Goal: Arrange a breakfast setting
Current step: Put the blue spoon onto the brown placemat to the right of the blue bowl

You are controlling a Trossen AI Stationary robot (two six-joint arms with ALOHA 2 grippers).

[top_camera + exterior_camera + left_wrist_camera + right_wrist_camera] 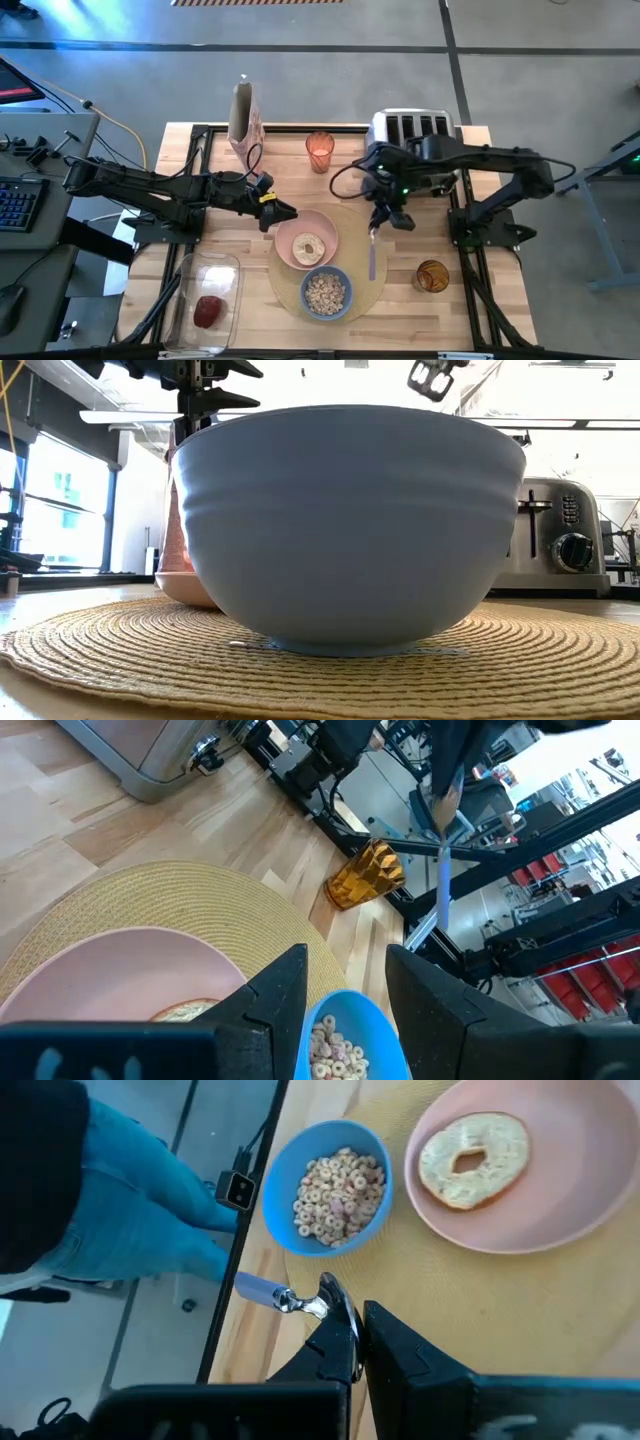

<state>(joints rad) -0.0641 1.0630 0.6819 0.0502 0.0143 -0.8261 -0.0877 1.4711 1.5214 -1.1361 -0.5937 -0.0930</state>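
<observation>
A round tan placemat (372, 300) holds a pink plate (290, 232) with a bagel half (308, 247), and a blue bowl (326, 292) of cereal at its near side. My right gripper (383, 218) is above the mat's right part, shut on a spoon (372, 258). My left gripper (281, 213) is open and empty, at the plate's left edge. An amber glass (432, 276) stands on the wood to the right of the mat. A red apple (208, 311) lies in a clear container (222, 270) at the near left. My right gripper pinches the spoon between its two fingers at its metal bowl end (322, 1298). The fingers come from above, pointing down. The pale bluish handle (441, 885) sticks out from the fingers toward the table's near side, above the mat's right edge and clear of it.
A chrome toaster (415, 128) stands at the far right, an orange glass (319, 150) at the far middle, and a paper bag (243, 115) at the far left. A person in blue jeans (130, 1210) stands past the table's near edge.
</observation>
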